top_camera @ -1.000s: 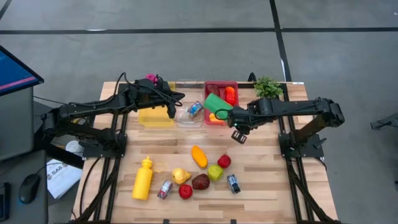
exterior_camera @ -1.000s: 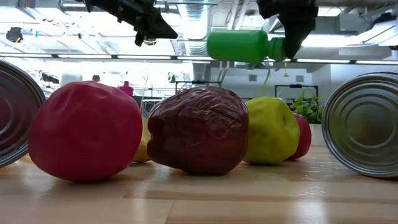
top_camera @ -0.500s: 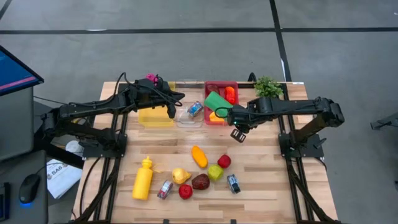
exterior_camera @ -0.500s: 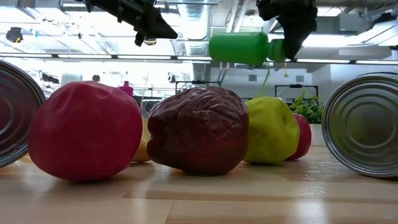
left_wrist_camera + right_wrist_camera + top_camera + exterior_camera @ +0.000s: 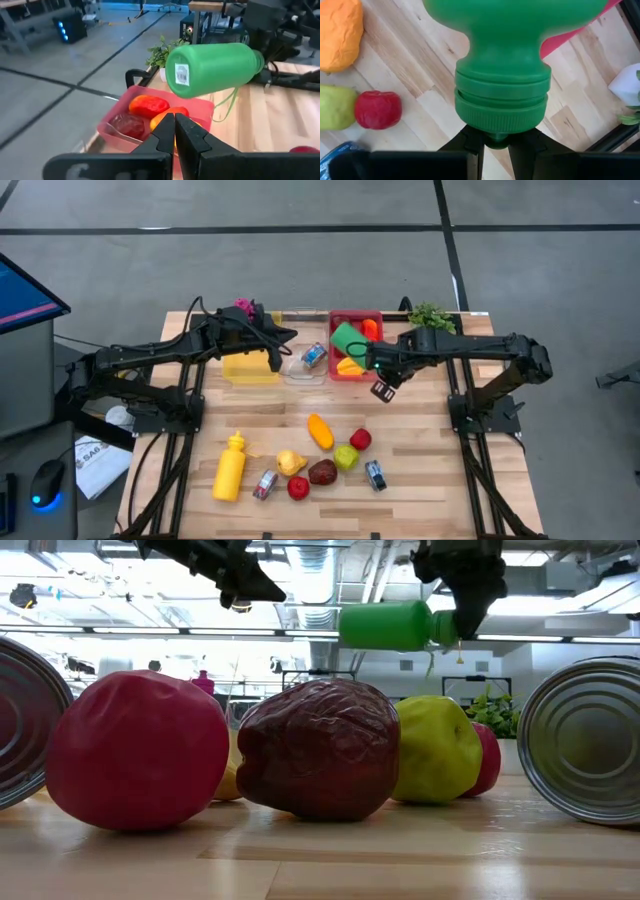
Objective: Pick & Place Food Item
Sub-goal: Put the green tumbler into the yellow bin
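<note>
right tool (image 5: 369, 360): clamped on green bottle (image 5: 346, 340) cap | bottle: horizontal, above red bin (image 5: 340, 316) | left tool (image 5: 277, 356): together

Glossy plastic green bottle (image 5: 388, 625), wood table (image 5: 420, 450)

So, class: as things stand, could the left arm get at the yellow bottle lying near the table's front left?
Probably yes. The left gripper is shut and empty over the yellow bin, and the bare table between it and the yellow bottle leaves the way free. The right gripper is busy holding the green bottle.
</note>
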You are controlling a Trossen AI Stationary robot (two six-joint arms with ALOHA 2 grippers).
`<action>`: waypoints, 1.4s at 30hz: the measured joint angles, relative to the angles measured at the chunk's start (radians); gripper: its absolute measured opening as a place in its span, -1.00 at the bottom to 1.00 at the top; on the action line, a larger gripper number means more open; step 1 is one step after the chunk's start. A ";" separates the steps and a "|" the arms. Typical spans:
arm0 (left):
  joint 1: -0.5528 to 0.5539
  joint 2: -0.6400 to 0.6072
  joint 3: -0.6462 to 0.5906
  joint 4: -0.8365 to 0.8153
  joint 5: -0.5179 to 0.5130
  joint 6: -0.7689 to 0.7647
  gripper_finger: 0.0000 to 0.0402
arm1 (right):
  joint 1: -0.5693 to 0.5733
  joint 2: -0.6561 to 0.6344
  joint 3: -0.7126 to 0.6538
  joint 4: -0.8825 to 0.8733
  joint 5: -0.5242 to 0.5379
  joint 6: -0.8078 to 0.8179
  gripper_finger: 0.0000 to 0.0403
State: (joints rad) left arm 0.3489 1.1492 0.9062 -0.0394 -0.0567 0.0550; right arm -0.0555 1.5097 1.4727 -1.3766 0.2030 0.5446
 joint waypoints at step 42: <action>-0.082 0.000 0.000 0.278 0.005 0.674 0.98 | 0.001 0.000 0.000 0.001 -0.111 -0.048 -0.74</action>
State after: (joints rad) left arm 0.2665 1.1496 0.9066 0.2390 -0.0521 0.7288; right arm -0.0547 1.5097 1.4727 -1.3758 0.0923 0.4965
